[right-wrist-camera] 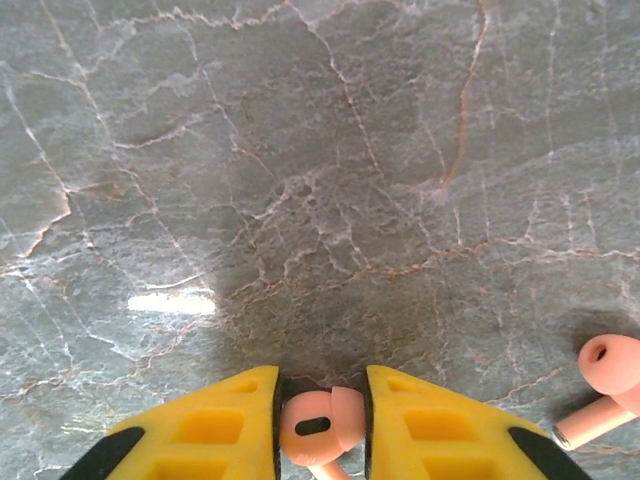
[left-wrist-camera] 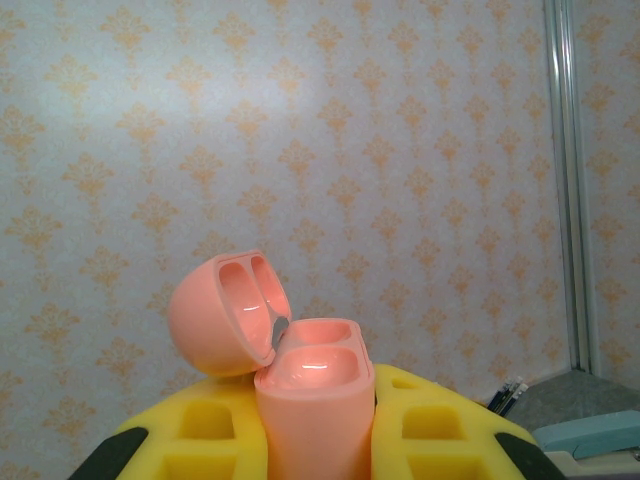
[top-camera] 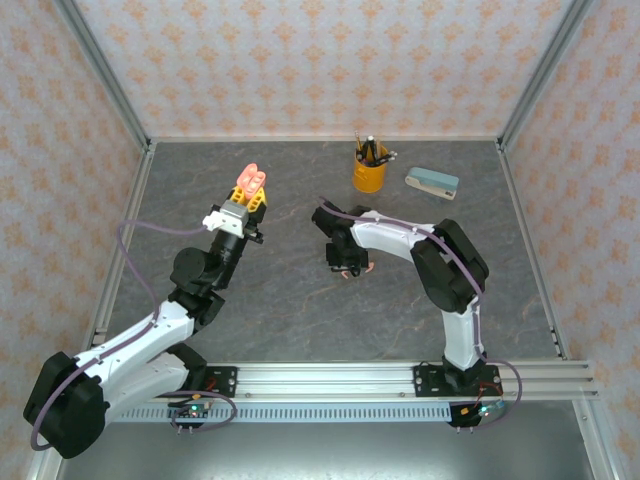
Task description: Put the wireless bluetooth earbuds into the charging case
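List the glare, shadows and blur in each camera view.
Right wrist view: a white glare streak on the table, a soft shadow ahead of the right hand, the earbud it pinches sharp. Left wrist view: shiny highlights inside the open pink case, wallpaper brighter at upper left. Top view: even light, only faint shadows.

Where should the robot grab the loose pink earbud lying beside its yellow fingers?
Probably by the round head of the loose earbud, coming straight down: it lies flat on the table, stem pointing sideways, and the head is its bulkiest part.
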You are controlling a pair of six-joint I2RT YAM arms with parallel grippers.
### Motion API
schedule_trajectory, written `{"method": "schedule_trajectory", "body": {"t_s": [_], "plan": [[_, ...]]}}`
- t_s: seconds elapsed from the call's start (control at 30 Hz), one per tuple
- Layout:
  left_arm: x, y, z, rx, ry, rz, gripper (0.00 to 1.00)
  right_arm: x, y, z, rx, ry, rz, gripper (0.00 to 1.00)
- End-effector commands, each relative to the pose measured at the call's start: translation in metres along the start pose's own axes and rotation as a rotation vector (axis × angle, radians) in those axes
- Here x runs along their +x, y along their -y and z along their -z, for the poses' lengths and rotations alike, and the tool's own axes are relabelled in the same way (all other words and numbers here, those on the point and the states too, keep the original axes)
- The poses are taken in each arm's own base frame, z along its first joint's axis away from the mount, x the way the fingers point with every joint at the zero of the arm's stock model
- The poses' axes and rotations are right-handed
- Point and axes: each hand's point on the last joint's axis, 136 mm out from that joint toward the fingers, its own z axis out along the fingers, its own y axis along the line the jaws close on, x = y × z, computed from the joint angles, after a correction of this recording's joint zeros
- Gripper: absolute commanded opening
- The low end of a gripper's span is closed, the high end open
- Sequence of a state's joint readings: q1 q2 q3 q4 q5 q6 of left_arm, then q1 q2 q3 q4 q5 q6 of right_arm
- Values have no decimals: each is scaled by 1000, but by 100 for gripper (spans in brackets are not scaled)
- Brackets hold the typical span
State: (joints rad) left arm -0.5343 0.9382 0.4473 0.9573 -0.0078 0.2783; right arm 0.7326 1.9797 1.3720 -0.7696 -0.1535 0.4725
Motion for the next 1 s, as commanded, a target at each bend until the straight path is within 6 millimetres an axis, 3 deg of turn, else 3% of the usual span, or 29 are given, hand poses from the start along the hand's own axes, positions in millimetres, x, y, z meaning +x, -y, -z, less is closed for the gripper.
{"method": "schedule_trajectory", "body": {"t_s": [0.0, 0.2, 0.37, 0.57, 0.97], "plan": [[-4, -2, 2, 1, 19, 11, 0, 0, 0, -2, 18, 2, 26, 23], [1, 0, 2, 9, -5, 4, 0, -11, -6, 28, -49, 96, 25, 23], [1, 1, 2, 17, -6, 4, 0, -25, -12, 67, -119, 199, 11, 23], [3, 5, 2, 36, -12, 2, 0, -45, -20, 134, -227, 375, -5, 23], [4, 18, -1, 112, -14, -11, 0, -82, -38, 293, -539, 818, -18, 24]]}}
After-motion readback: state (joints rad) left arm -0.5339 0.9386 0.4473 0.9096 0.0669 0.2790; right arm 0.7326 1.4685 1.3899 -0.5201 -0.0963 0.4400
